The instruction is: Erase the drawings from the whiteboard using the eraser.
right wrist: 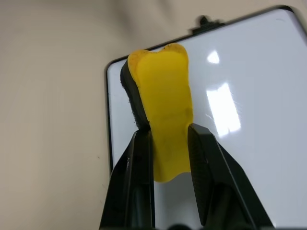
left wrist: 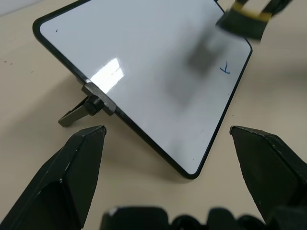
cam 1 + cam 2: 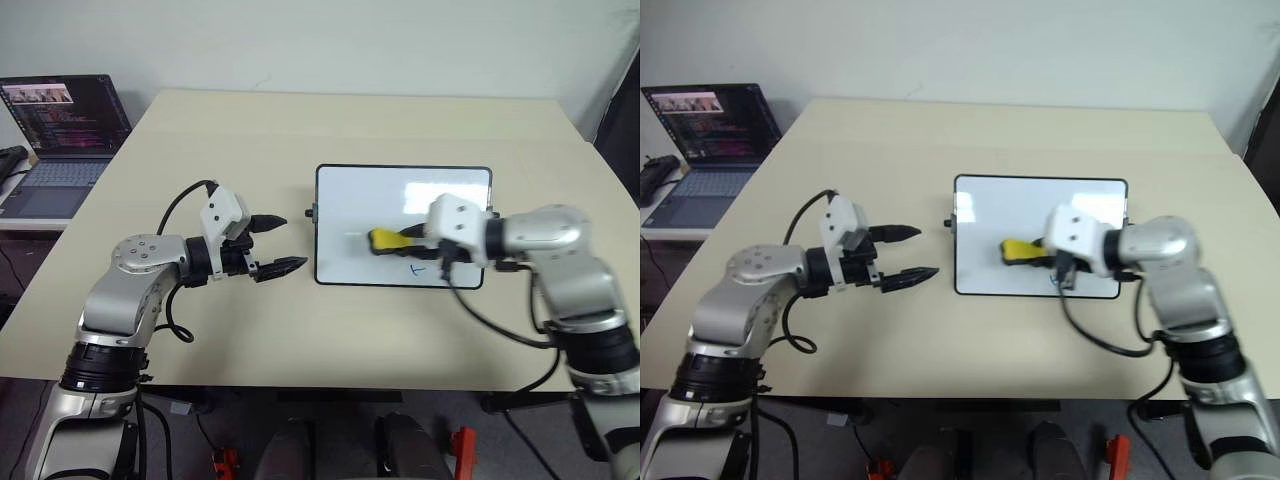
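The whiteboard is propped at a tilt on the table, right of the middle. One of the drawings, a small blue angle mark, sits near the board's near edge and shows as the blue mark in the left wrist view. My right gripper is shut on the yellow eraser, squeezing the yellow body between its two fingers. The eraser hangs over the board's middle and casts a shadow on it. My left gripper stands open and empty just off the board's left edge.
An open laptop stands on a side desk at the far left. The tan table stretches bare behind and to the left of the board. A small black knob juts from the board's short side near my left gripper.
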Available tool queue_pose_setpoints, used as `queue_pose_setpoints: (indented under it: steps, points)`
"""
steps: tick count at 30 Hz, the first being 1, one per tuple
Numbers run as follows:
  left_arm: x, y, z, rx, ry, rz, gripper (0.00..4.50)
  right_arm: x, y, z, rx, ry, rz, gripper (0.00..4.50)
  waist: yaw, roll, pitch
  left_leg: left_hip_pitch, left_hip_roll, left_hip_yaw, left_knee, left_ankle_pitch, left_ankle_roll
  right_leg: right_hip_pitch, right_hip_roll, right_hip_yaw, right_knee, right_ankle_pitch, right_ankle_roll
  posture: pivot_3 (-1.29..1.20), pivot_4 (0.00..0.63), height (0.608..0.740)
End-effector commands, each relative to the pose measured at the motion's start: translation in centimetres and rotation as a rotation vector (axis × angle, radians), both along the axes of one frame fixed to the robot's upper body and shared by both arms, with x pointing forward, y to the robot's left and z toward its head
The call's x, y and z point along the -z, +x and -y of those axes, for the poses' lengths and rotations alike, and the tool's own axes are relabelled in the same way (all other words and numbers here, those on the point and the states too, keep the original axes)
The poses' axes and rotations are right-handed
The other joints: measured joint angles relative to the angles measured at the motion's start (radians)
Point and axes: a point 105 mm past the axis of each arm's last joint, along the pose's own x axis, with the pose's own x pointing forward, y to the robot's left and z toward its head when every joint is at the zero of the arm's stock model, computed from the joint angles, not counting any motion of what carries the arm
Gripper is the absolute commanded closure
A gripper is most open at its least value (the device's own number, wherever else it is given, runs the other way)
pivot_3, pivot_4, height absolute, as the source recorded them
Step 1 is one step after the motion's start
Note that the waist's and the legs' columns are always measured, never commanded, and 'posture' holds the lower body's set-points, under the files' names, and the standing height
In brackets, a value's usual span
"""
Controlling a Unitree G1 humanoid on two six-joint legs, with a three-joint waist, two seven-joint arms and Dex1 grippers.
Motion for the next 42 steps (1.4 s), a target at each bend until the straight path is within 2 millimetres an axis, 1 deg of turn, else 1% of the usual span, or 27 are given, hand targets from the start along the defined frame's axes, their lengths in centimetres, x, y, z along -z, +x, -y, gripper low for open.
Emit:
queue_pose_setpoints:
  steps: [1,4,6,7,13,17,22,36,39,41,42]
  points:
    - [-1.6,-0.1,-0.7,0.002,0.002,0.060,0.00,-1.3,-0.4,4.5,0.116,-0.038,0.035,3.85,0.002,0.000,0.000,0.000,0.000,0.000,0.000,-0.001,0.000,0.000,0.000,0.000,-0.001,0.000,0.000,0.00,0.150,0.740]
    - [-1.9,-0.2,-0.9,0.008,0.009,0.062,0.00,-0.8,-0.6,7.5,0.190,-0.107,0.019,3.85,0.000,0.000,0.000,-0.001,0.000,0.002,0.000,-0.001,0.001,0.000,0.000,0.001,-0.001,0.000,0.000,0.00,0.150,0.740]
    - [-1.8,-0.5,-1.1,0.014,0.025,0.050,0.00,-0.6,-0.8,8.7,0.219,-0.131,0.010,3.85,-0.004,0.000,0.000,0.000,0.000,0.003,0.000,-0.001,0.001,0.000,0.000,0.002,0.000,0.000,0.000,0.00,0.150,0.740]
    - [-1.7,-0.6,-1.2,0.018,0.033,0.043,0.00,-0.6,-0.8,9.0,0.228,-0.133,0.009,3.85,-0.005,0.000,0.000,0.000,0.000,0.004,0.000,-0.001,0.001,0.000,0.000,0.002,0.000,0.000,0.000,0.00,0.150,0.740]
    - [-1.7,-0.7,-1.6,0.002,0.055,0.055,0.00,-0.1,-0.8,10.0,0.240,-0.157,-0.002,3.85,-0.007,0.001,0.000,0.002,0.000,0.005,0.001,-0.001,0.001,0.001,0.001,0.003,0.003,0.000,0.000,0.00,0.150,0.740]
    - [-1.7,-1.2,-1.6,0.002,0.057,0.054,0.00,-0.4,-0.6,10.4,0.245,-0.147,0.006,3.85,-0.007,0.001,0.000,0.002,0.000,0.005,0.001,-0.001,0.001,0.001,0.000,0.003,0.003,0.000,0.000,0.00,0.150,0.740]
    - [-1.6,-1.4,-1.6,-0.004,0.058,0.051,0.00,-0.4,-0.5,10.7,0.246,-0.155,0.003,3.85,-0.002,0.001,0.000,0.002,0.000,0.005,0.001,-0.001,0.001,0.001,0.000,0.003,0.003,0.000,0.000,0.00,0.150,0.740]
    - [-1.6,-1.4,-1.2,0.005,0.049,0.044,0.00,-0.8,-0.1,9.4,0.221,-0.129,0.039,3.85,-0.002,0.001,0.000,0.003,0.000,0.005,0.002,-0.001,0.001,0.001,0.000,0.003,0.004,0.000,0.000,0.00,0.150,0.740]
    - [-1.7,-1.3,-0.8,0.019,0.042,0.046,0.00,-1.1,0.2,6.6,0.157,-0.082,0.082,3.85,-0.006,0.001,0.000,0.003,0.000,0.005,0.002,-0.001,0.001,0.001,0.001,0.004,0.005,0.000,0.000,0.00,0.150,0.740]
    - [-1.6,-1.2,-0.5,0.024,0.037,0.046,0.00,0.1,0.8,4.9,0.126,-0.141,0.129,3.85,-0.010,0.001,0.000,0.004,0.000,0.005,0.002,-0.001,0.001,0.001,0.001,0.004,0.006,0.000,0.000,0.00,0.150,0.740]
    - [-1.6,-1.1,-0.4,0.025,0.036,0.045,0.00,0.8,1.3,4.3,0.129,-0.171,0.152,3.85,-0.010,0.001,0.000,0.004,0.000,0.005,0.002,-0.001,0.001,0.001,0.002,0.004,0.006,0.000,0.000,0.00,0.150,0.740]
